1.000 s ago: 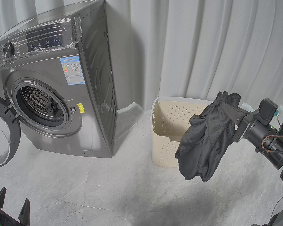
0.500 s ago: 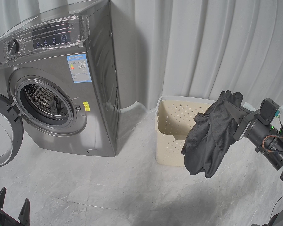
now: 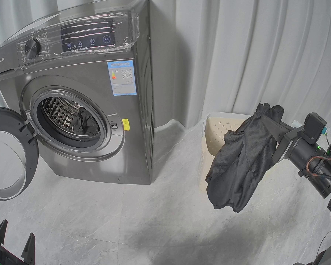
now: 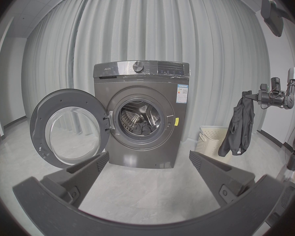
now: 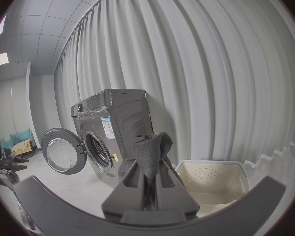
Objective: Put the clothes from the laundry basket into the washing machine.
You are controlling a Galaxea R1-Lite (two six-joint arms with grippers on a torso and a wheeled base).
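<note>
Black garment (image 3: 242, 162) hangs pinched in the right gripper (image 3: 269, 122); left gripper (image 3: 16, 233) spread; carry it high past the door (image 3: 7, 155) into the drum (image 3: 60, 111).

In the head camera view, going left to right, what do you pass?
The open door → washing machine → black garment → right gripper holding it.

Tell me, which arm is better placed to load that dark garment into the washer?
Likely the right: the right gripper is shut on the dark garment, hanging before the laundry basket, and the washing machine stands open. The left gripper sits low, open and empty.
</note>
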